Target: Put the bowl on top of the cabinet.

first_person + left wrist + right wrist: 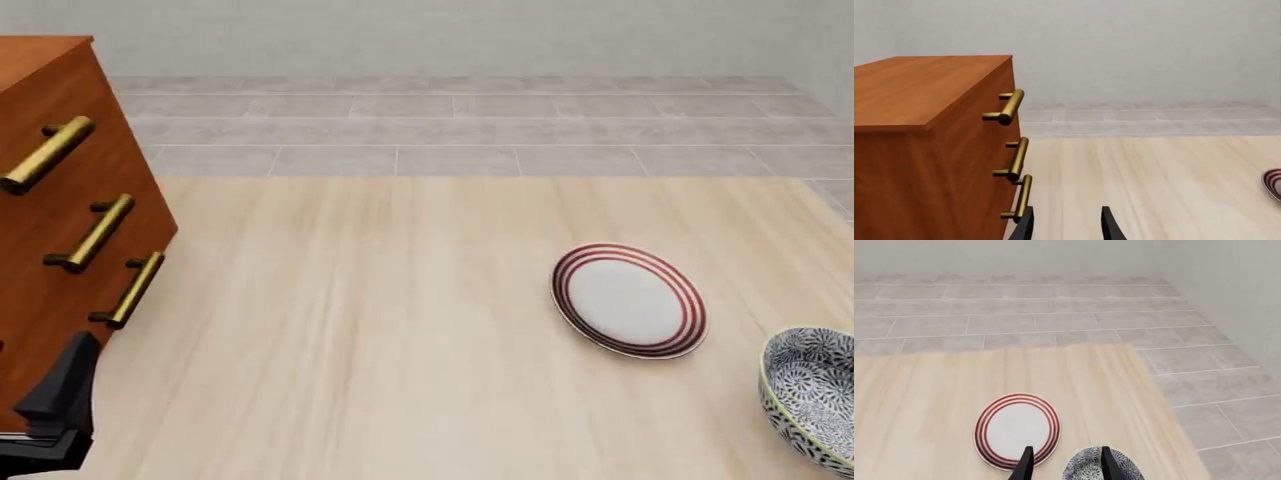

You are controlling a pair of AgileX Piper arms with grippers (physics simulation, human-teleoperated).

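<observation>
The bowl (pixel 811 398), black-and-white patterned with a pale rim, sits at the table's near right corner, partly cut off in the front view. In the right wrist view the bowl (pixel 1085 469) lies just beyond my right gripper (pixel 1066 465), which is open with nothing between its fingers. That gripper is out of the front view. The reddish-brown cabinet (pixel 54 230) with three brass handles stands at the far left. My left gripper (pixel 1066 227) is open and empty beside the cabinet (pixel 914 150), near its lowest handle. It shows in the front view as a black shape (pixel 60 395).
A flat white plate with red rings (pixel 627 300) lies right of centre, just left of the bowl. The plate (pixel 1017 430) also shows in the right wrist view. Beyond the wooden table top (pixel 374 330) are a grey tiled floor and a pale wall.
</observation>
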